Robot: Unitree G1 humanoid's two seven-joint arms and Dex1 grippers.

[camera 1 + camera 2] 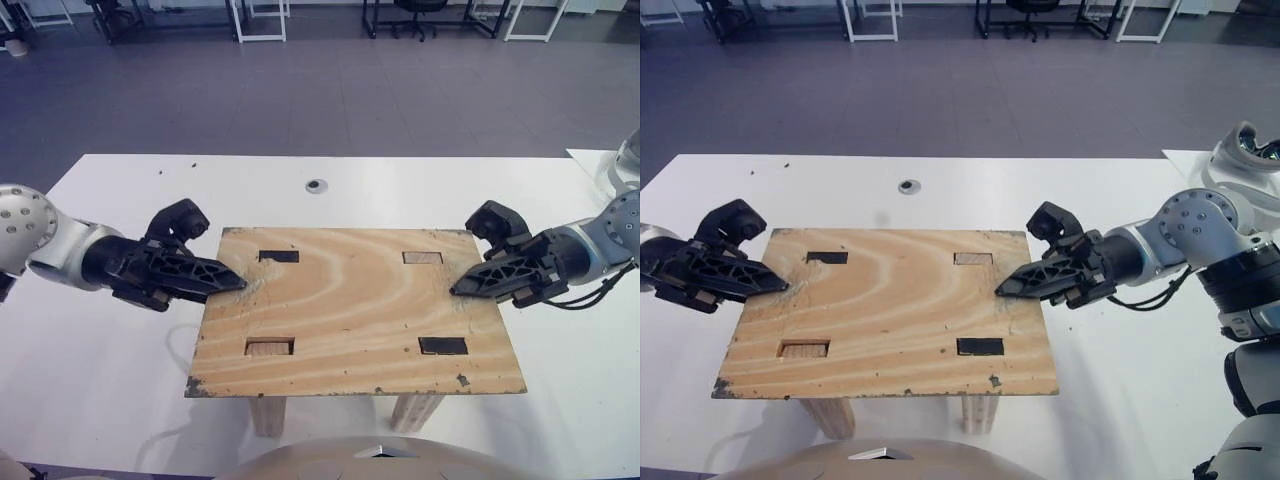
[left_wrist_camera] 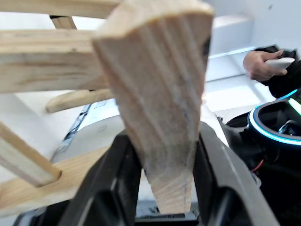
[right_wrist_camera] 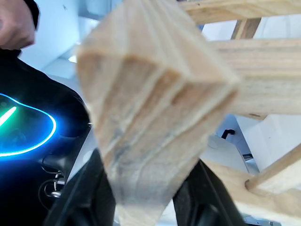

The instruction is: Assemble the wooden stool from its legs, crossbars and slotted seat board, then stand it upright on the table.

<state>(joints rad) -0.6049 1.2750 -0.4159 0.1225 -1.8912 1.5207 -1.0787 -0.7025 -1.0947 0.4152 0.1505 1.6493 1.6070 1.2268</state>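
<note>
Left gripper clamps the board at its left edge, right gripper the right. 2 of 4 slots hold wood, 2 look dark. Stool stands on white table; grey floor beyond.

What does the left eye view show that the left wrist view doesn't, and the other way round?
Left eye view: the seat board top with four slots, two plugged with wood, and the right gripper at its right edge. Left wrist view: from beneath, crossbars and a thick wooden piece clamped between the fingers. Both: the left gripper holding the stool.
</note>
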